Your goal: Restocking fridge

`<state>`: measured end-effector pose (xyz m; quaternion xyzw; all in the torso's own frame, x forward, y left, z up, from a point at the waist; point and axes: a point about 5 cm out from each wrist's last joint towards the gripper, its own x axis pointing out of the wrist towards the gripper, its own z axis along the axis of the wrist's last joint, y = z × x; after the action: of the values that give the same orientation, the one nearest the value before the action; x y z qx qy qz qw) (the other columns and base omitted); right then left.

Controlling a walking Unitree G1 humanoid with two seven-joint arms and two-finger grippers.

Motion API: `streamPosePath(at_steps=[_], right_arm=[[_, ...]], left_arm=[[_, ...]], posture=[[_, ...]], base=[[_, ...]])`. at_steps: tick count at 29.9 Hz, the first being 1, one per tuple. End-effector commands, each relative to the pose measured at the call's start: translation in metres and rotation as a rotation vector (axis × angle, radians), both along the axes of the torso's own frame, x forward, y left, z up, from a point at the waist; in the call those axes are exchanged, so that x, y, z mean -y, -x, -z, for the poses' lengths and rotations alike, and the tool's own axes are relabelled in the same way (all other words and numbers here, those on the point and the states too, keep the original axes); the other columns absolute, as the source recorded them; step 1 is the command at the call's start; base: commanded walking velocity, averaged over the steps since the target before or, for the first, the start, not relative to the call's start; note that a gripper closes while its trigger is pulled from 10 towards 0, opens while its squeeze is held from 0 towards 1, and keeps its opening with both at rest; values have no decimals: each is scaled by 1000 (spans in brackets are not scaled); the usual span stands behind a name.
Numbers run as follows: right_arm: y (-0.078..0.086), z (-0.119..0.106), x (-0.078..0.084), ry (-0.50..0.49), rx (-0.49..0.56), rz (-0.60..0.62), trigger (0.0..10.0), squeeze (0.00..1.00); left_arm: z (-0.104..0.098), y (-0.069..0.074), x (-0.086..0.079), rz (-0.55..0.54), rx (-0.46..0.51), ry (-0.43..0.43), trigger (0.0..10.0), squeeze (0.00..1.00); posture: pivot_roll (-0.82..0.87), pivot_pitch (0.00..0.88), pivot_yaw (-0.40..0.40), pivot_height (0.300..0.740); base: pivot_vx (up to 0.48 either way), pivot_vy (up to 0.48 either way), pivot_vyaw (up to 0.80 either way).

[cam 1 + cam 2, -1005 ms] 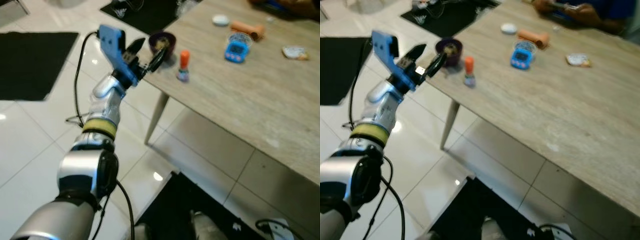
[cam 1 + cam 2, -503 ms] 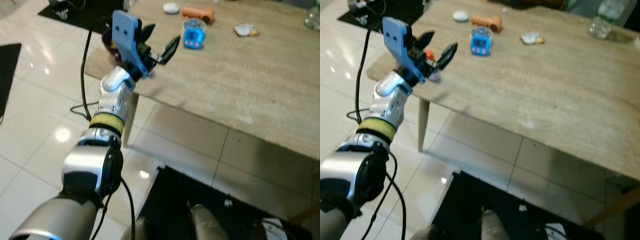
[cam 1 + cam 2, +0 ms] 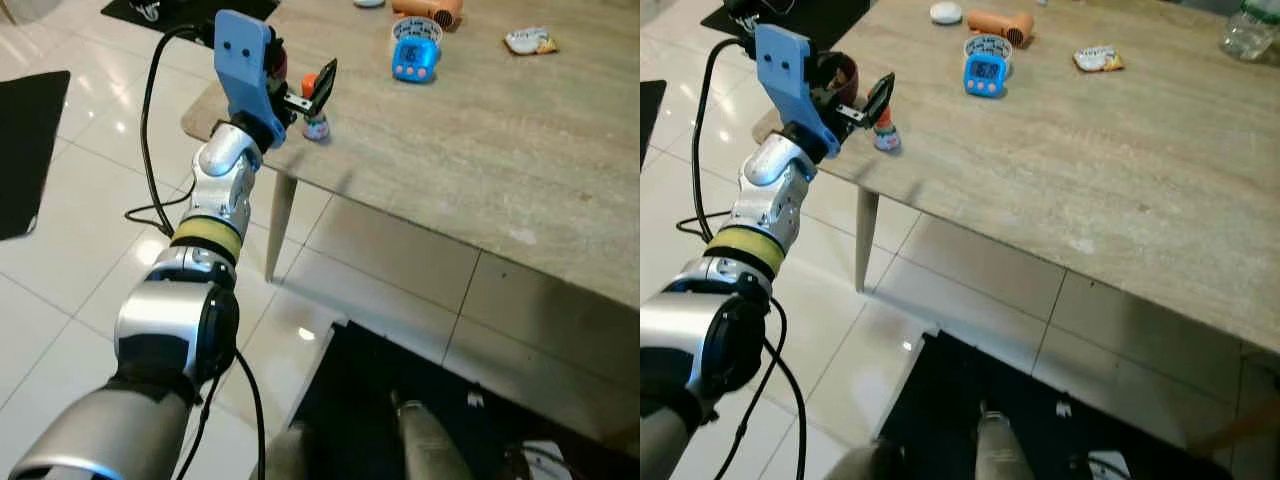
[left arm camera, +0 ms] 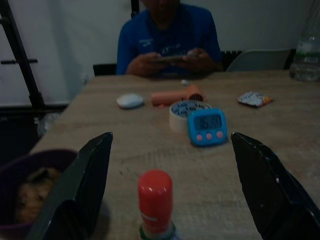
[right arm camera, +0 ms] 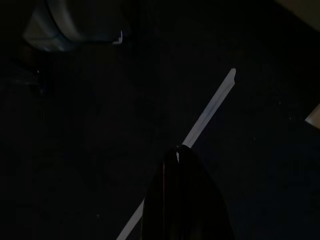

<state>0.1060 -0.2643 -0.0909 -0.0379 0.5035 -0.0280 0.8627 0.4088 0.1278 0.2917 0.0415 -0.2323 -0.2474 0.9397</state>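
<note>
Purple bowl (image 4: 22, 192) — food inside | red-capped bottle (image 4: 155, 204) beside | left gripper (image 4: 170, 185) open

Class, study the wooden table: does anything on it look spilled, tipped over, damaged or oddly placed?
Nothing stands out. The red-capped bottle stands upright beside the purple bowl, and the blue timer stands upright; the left end effector is open around the bottle.

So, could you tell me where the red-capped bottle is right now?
The bottle stands near the table's left corner, beside the purple bowl, centred between the open left end effector's fingers.
</note>
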Motion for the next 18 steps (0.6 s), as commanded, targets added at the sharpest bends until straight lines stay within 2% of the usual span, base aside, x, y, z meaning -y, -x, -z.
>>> streamPosePath(at_steps=[1, 7, 11, 14, 18], right_arm=[[21, 5, 0, -7, -47, 9, 10000, 0], [48, 8, 3, -8, -85, 17, 10000, 0], [50, 8, 4, -7, -86, 17, 10000, 0], [50, 5, 10, 3, -74, 13, 10000, 0], [50, 3, 14, 10, -60, 14, 10000, 0]], left_arm=[[0, -1, 4, 15, -11, -3, 10000, 0], [-7, -2, 12, 14, -9, -3, 10000, 0], [-9, -2, 12, 13, -4, 2, 10000, 0], [-21, -3, 13, -5, 17, 20, 10000, 0], [-25, -4, 14, -22, 25, 26, 10000, 0]], posture=[[-90, 404, 48, 740], [-106, 442, 42, 740], [-106, 442, 42, 740], [-135, 470, 42, 740], [-149, 480, 37, 740]], base=[[0, 0, 0], [0, 0, 0], [0, 0, 0], [0, 0, 0], [0, 0, 0]])
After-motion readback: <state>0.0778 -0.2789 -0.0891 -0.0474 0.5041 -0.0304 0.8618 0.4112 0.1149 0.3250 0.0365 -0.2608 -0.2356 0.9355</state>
